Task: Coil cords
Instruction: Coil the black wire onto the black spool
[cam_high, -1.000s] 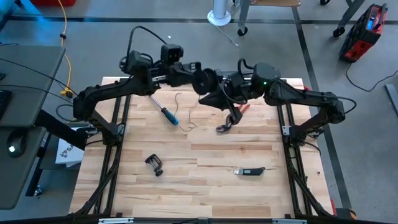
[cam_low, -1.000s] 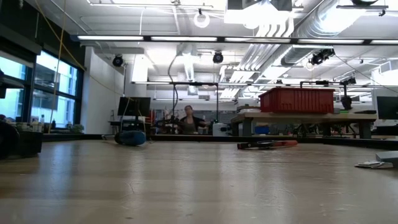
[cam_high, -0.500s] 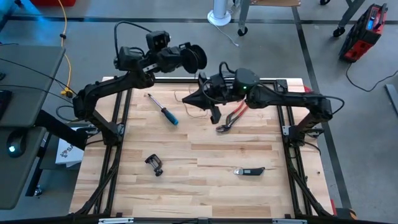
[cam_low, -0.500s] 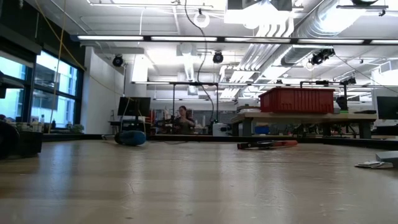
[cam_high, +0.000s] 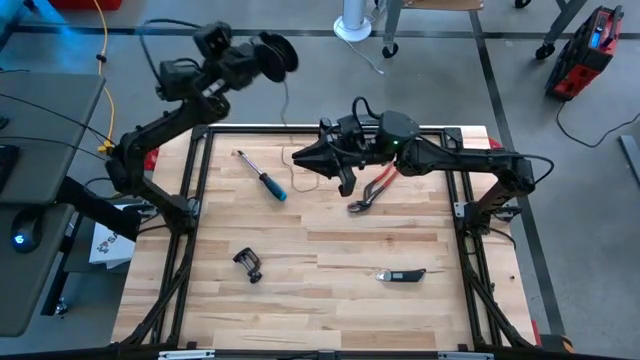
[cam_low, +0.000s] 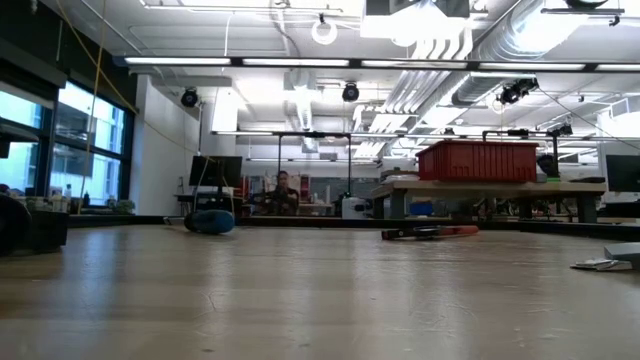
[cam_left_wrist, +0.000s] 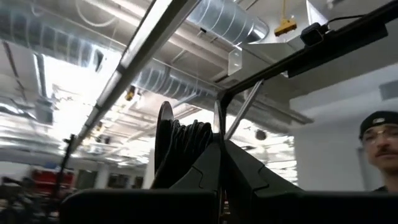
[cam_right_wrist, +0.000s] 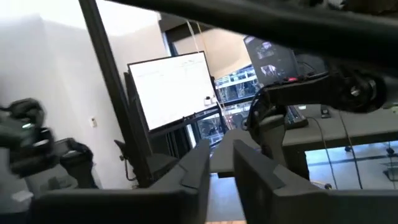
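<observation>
High view: round black reel (cam_high: 277, 52), probably pincer-held.

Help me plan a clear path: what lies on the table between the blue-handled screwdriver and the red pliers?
In the high view, the thin cord loops between the screwdriver and the pliers, under the right gripper.

high view looks straight down on the table (cam_high: 330, 250); low view skims level across it.

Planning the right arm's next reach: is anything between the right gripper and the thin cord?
Nothing visible does. The right gripper hangs right by the thin cord, which runs from the table up to the reel held in the left gripper. The red pliers lie on its other side, under the arm.
</observation>
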